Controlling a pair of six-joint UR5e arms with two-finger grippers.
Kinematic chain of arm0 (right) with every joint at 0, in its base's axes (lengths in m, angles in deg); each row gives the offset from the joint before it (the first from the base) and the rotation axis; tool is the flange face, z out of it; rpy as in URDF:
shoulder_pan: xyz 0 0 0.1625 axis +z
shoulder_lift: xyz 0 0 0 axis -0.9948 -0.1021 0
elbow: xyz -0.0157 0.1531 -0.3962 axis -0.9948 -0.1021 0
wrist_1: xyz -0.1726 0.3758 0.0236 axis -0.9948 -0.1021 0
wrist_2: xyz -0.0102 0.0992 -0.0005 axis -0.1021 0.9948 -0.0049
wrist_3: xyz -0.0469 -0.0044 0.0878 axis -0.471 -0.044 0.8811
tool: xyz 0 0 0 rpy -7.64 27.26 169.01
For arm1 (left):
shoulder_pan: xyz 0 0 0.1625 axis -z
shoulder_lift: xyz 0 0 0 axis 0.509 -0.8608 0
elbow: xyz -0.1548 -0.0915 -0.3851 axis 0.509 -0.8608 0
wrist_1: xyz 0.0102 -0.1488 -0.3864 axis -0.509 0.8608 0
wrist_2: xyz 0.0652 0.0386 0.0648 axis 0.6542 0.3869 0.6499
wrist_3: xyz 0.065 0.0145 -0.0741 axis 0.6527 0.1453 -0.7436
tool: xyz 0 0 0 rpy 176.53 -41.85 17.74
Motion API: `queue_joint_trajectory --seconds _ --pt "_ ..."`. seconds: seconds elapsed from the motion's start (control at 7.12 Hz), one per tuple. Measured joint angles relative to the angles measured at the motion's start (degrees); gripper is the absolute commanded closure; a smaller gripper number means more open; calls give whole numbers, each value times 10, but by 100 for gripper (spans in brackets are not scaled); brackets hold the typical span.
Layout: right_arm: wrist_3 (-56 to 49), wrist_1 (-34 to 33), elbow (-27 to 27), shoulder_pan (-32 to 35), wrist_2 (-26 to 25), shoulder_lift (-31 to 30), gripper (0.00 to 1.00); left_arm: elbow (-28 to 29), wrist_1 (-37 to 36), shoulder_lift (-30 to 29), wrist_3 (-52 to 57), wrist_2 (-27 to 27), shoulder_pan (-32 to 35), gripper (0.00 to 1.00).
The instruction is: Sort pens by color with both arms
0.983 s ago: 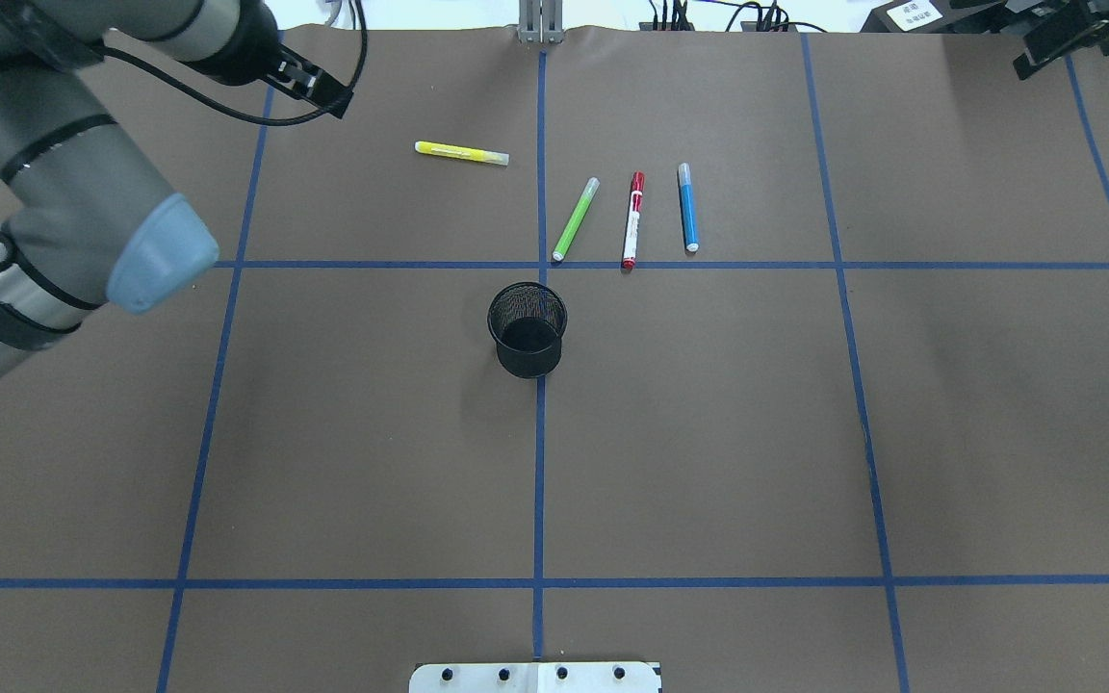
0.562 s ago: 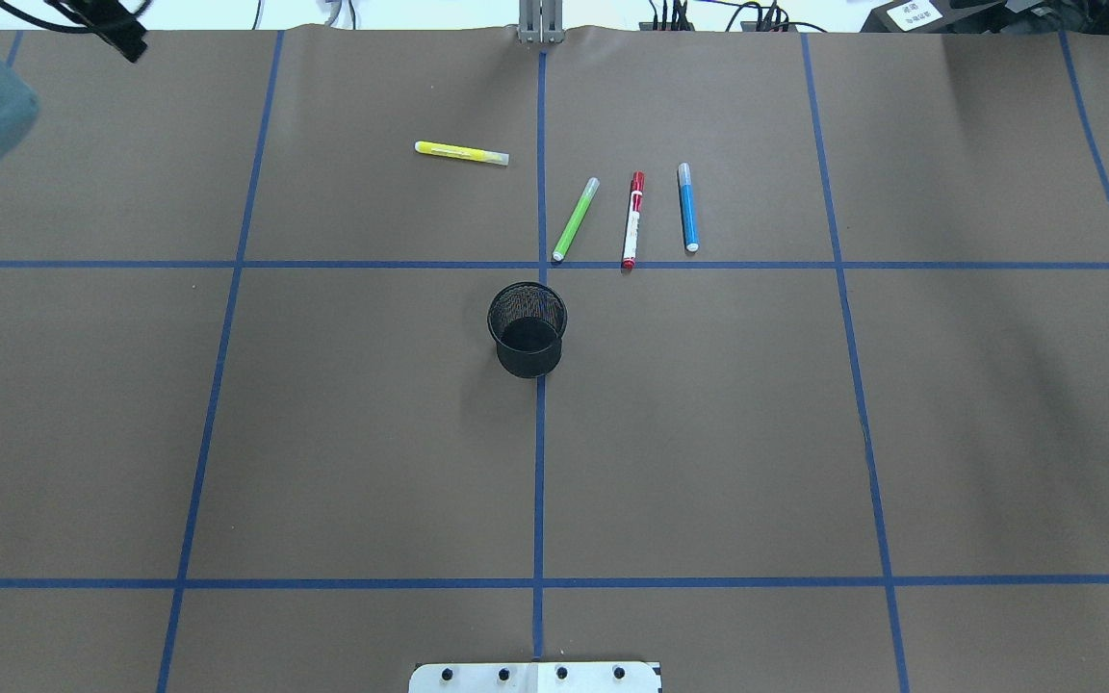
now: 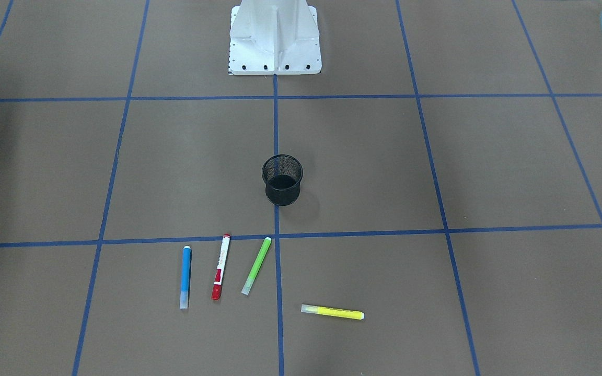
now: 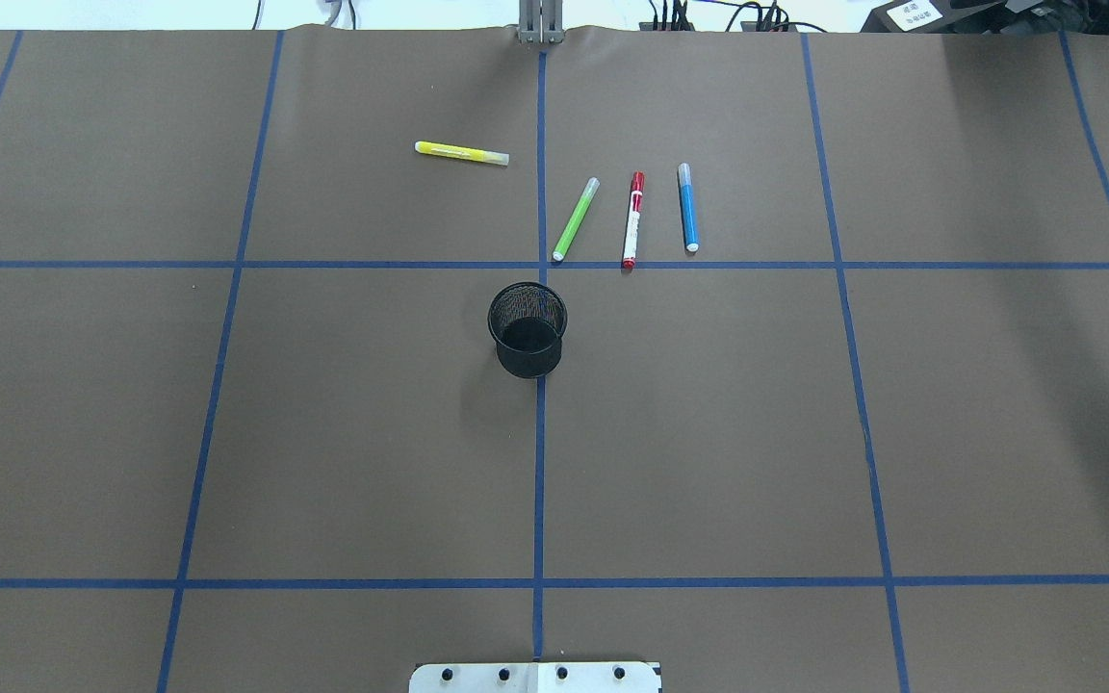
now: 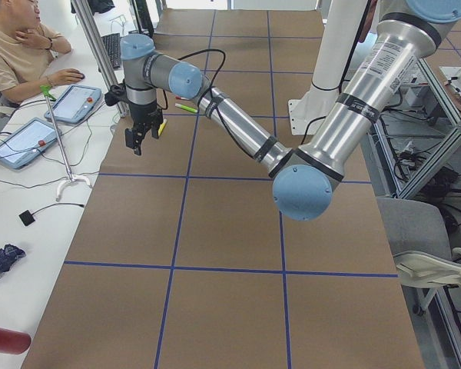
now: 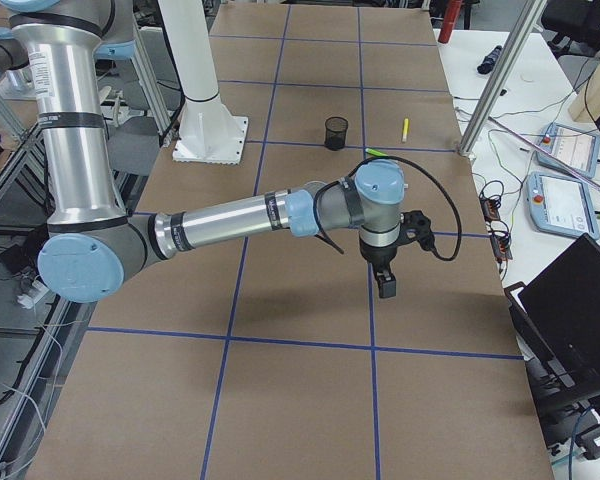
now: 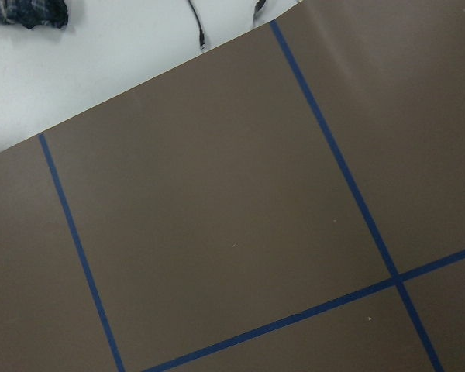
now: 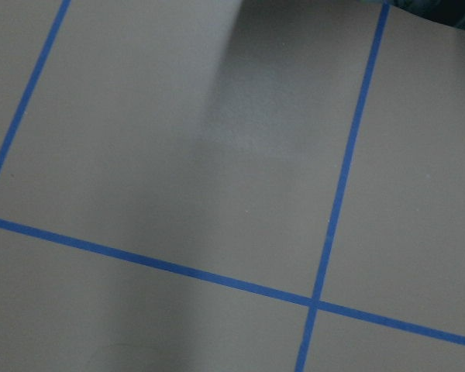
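Note:
Four pens lie flat on the brown mat beyond the black mesh cup [image 4: 527, 329]. The yellow pen [image 4: 461, 152] lies alone left of the centre line. The green pen [image 4: 575, 219], the red-capped pen [image 4: 633, 219] and the blue pen [image 4: 687, 207] lie side by side to its right. No arm shows in the overhead view. My left gripper [image 5: 136, 144] hangs over the mat's far left edge, away from the pens. My right gripper [image 6: 386, 288] hangs over the far right part. The left one is open; whether the right one is open or shut I cannot tell. The wrist views show mat and tape, the left one also the white table beyond the mat.
The white pedestal base [image 3: 275, 42] stands at the robot's side of the table. A seated person [image 5: 15, 54] and tablets [image 5: 73, 104] are beyond the left gripper. A laptop [image 6: 570, 300] and a metal post [image 6: 495, 80] stand beside the mat's right side.
Both arms have swung outward and left the overhead view, the left to the left, the right to the right. Pens and cup have not moved.

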Motion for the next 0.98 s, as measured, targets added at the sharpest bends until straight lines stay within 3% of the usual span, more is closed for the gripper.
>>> queue_joint_trajectory --seconds 0.42,0.7,0.98 --pt "-9 41 -25 23 -19 -80 1 10 119 129 -6 -5 11 0" --pt "-9 42 -31 24 -14 -90 1 49 133 154 -27 -13 12 0" --pt "-7 42 -33 23 2 -88 1 66 137 174 -57 -69 23 0"
